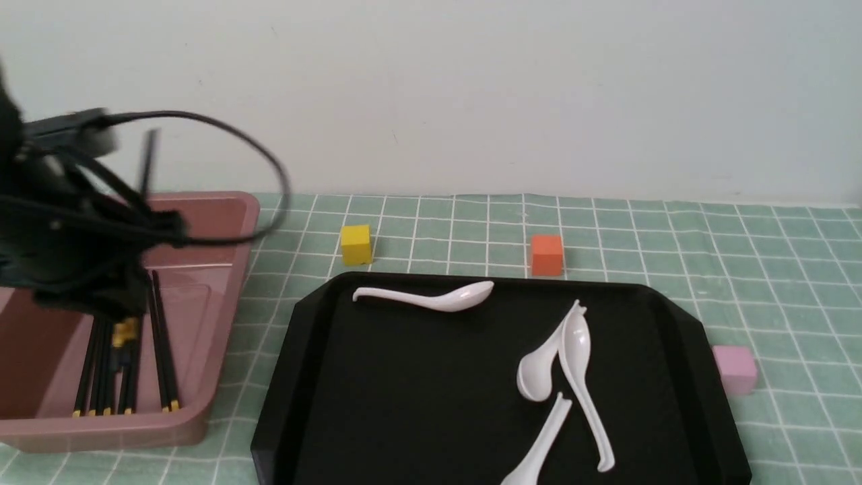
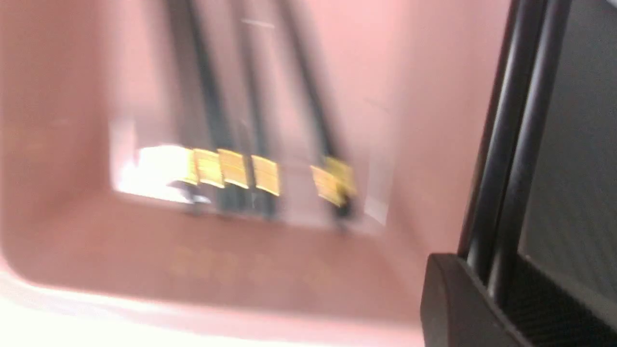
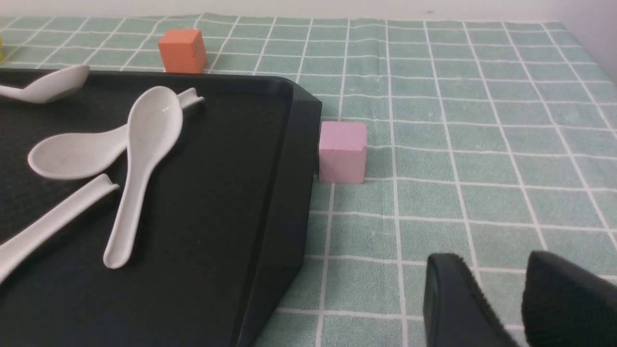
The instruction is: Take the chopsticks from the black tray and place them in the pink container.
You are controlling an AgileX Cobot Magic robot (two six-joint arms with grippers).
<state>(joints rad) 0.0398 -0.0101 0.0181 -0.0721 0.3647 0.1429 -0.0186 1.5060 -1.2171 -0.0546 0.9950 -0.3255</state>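
L tool holding chopsticks.

Left gripper blurred, jaws unclear; right gripper jaws slightly apart.

Premises: a staged robot test bench, laboratory-type, not a working kitchen. Grounds: a bare off-white wall rises behind the black tray. A green grid-pattern cloth covers the surface under and around it. Coloured cubes stand about the tray: a yellow cube and an orange cube just behind its far rim, a pink cube just beside its right edge. White soup spoons (four in view) lie loose on the tray. A cabled black robot arm hangs left of it.
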